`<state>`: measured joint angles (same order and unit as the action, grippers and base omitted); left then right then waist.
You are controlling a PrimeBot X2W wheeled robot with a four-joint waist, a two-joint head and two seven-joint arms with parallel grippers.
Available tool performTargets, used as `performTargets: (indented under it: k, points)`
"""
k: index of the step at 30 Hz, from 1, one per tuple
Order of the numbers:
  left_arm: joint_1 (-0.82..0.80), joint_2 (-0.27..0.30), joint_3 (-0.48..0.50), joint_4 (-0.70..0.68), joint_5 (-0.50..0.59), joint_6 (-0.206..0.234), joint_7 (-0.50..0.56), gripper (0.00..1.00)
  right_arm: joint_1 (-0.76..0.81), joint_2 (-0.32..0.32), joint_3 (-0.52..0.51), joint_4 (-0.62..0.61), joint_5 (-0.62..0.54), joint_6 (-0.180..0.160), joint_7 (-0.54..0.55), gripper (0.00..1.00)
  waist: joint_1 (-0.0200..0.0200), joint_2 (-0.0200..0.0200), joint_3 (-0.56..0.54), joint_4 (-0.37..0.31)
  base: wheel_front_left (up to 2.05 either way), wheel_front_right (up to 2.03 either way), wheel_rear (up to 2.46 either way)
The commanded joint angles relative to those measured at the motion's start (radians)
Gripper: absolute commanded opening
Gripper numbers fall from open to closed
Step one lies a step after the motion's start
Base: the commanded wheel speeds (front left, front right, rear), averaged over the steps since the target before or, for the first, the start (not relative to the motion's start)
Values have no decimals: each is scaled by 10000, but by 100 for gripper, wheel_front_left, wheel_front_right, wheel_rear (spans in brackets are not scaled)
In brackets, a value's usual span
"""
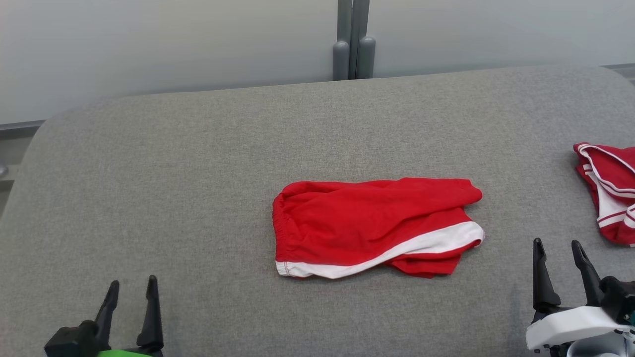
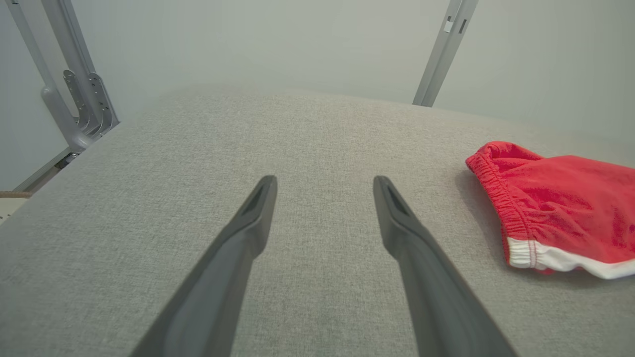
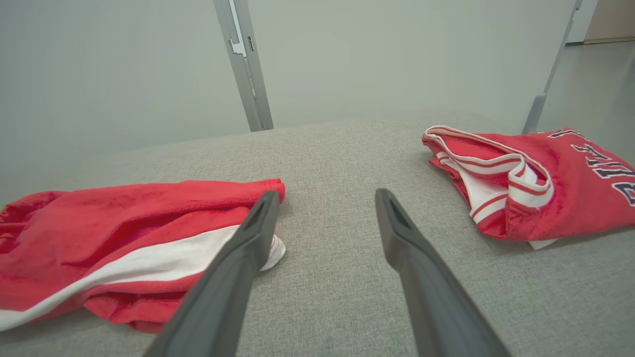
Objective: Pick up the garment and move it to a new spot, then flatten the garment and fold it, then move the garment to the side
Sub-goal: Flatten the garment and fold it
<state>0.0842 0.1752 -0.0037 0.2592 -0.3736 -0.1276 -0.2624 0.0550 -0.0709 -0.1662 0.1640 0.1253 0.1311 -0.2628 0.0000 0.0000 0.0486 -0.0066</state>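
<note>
Red fabric shorts (image 1: 367,223) with white trim lie on grey cloth-covered table (image 1: 198,173).
Left gripper (image 1: 133,280) and right gripper (image 1: 556,242) flank the shorts, both spread, empty.

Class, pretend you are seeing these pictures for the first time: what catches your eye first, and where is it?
The bright red shorts with a white stripe, lying rumpled in the middle of the grey padded surface, draw the eye first. Next comes a red jersey with white trim at the head view's right edge. The left gripper and right gripper sit open at the bottom corners, holding nothing.
</note>
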Motion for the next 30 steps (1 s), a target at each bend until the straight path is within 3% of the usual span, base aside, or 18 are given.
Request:
performTargets:
  k: [1, 4, 9, 15, 23, 30]
  points:
    - [-219, -38, -199, -156, 3, -44, -23, 100, -197, 29, -41, 264, 519, -8, -24, 100, 0, 0, 2, -28, 0, 0, 0]
    - [-260, 23, -918, -229, -301, -47, 740, 100, -528, -447, 330, 826, 1201, -11, 301, 100, 0, 0, 47, -57, 0, 0, 0]
    - [-578, -365, -1573, -1145, -747, 223, 3094, 100, -1194, -1434, 1492, 776, 2277, -3, 2377, 100, 0, 0, 329, -191, 0, 0, 0]
    - [-784, -682, -2564, -2667, -1134, 302, 5276, 100, -2048, -2033, 2276, 725, 3018, -4, 4370, 100, 0, 0, 907, -390, 0, 0, 0]
    - [-1063, -688, -3102, -3126, -1103, 385, 6337, 100, -2833, -1822, 2537, 1365, 2862, -4, 4887, 100, 0, 0, 1458, -476, 0, 0, 0]
    - [-1484, -634, -3256, -2708, -879, 549, 6558, 100, -3560, -1582, 3258, 2156, 2914, -4, 4596, 100, 0, 0, 1794, -565, 0, 0, 0]
